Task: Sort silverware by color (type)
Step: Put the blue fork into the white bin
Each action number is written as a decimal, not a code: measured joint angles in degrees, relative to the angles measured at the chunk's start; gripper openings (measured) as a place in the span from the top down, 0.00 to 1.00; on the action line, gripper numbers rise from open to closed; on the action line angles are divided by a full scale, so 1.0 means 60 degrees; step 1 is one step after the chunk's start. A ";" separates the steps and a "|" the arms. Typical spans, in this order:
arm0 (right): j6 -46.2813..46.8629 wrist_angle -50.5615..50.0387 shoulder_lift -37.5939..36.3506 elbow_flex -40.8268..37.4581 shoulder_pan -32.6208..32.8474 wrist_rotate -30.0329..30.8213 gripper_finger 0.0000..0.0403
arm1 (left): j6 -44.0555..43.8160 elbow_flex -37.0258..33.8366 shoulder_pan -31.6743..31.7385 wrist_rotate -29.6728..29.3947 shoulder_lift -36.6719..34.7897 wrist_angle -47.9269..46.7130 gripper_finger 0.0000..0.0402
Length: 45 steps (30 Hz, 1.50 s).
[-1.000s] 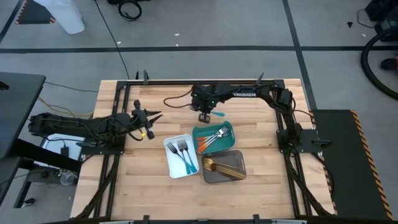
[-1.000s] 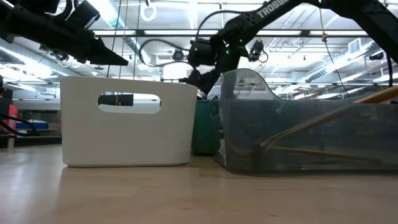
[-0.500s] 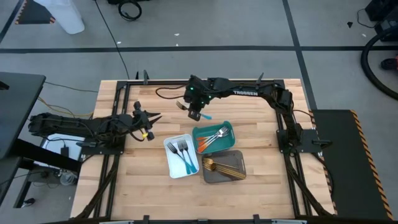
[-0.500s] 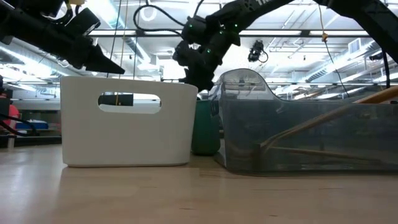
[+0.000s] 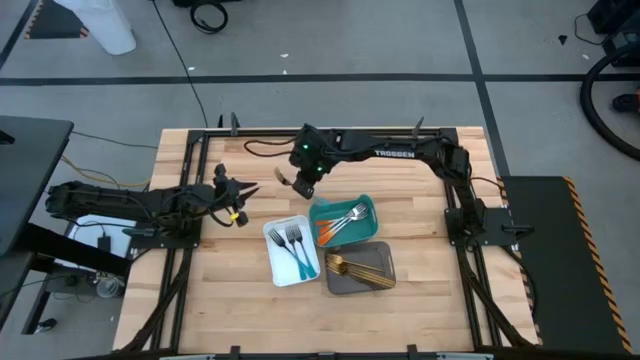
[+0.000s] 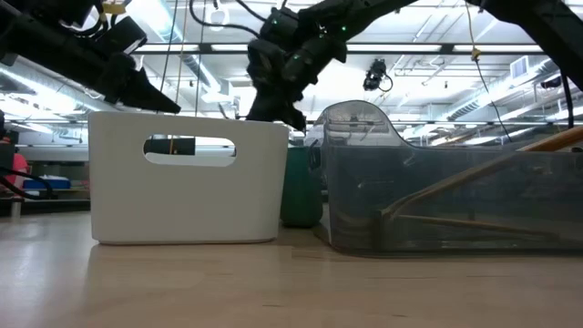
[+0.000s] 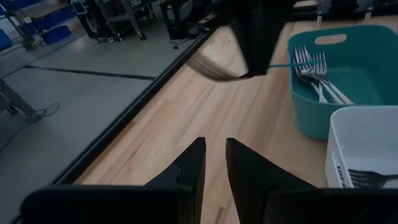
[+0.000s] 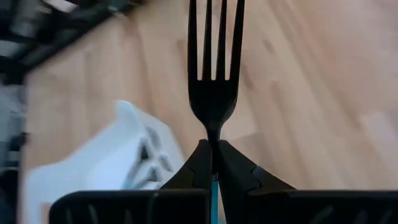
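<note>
My right gripper (image 5: 306,181) hovers over the table just beyond the white tray (image 5: 276,262), shut on a teal-handled fork (image 5: 285,177) whose silver head points toward the table's left. In the low view it (image 6: 273,96) hangs above the white tray (image 6: 187,178). Three more teal-handled forks (image 5: 296,246) lie in the white tray. Orange-handled forks (image 5: 340,222) lie in the teal tray (image 5: 368,206), and gold ones (image 5: 362,267) in the grey tray (image 5: 385,282). My left gripper (image 5: 250,187) waits open at the table's left, fingers (image 7: 193,163) pointing at the right gripper. My right gripper pinches the fork's neck (image 8: 214,138) between its two fingertips, just below the head. The fingers lie along the fork, so the tines (image 8: 215,43) stick out ahead and the teal handle (image 8: 214,186) runs back between them. The fork is lifted clear of the table.
The three trays stand close together in the table's middle toward the near edge. Bare wood (image 5: 250,300) lies left of the white tray and along the far side. Black frame rails (image 5: 190,170) run along the table's left and far edges.
My right gripper has carried the fork toward the table's left, from beyond the teal tray's far edge to beyond the white tray's far corner, rising a little in the low view. It has stayed shut on the fork.
</note>
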 joint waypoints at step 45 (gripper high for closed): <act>0.1461 0.1807 -0.0007 -0.0109 0.1884 0.1484 0.96 | -0.0739 0.0000 0.0007 0.0368 -0.0018 -0.0529 0.82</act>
